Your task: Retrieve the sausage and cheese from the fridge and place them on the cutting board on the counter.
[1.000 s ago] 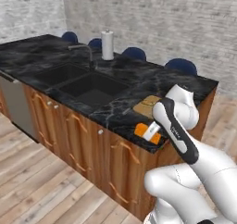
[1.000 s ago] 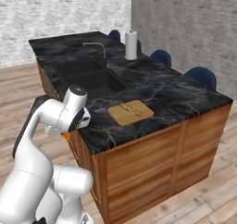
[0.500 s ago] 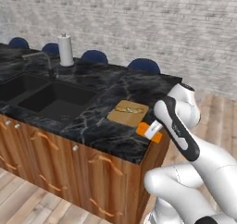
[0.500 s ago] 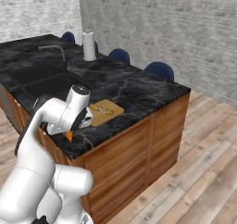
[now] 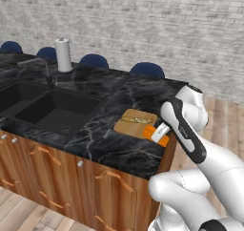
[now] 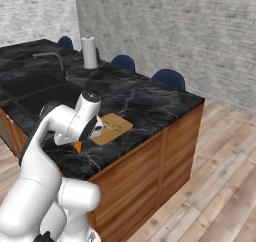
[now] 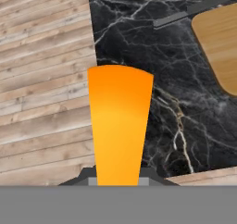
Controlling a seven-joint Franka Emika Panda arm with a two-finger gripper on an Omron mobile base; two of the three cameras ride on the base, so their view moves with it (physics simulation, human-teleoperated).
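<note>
The cheese, a bright orange wedge, hangs in my gripper, which is shut on it just above the black marble counter near its end edge. In the right base view the cheese peeks out under the gripper. The tan cutting board lies right beside it, toward the sink. A thin brownish piece that looks like the sausage lies on the board. In the hand view the cheese sits over the counter's edge and the board's corner is at upper right. The fridge is out of view.
A dark inset sink with a faucet lies left of the board. A paper towel roll stands at the far edge. Blue chairs line the far side. Wooden floor runs past the counter's end.
The whole picture has shifted: the base has turned to the right, so the board and counter end are now close to the gripper. The cheese stays held in the shut gripper.
</note>
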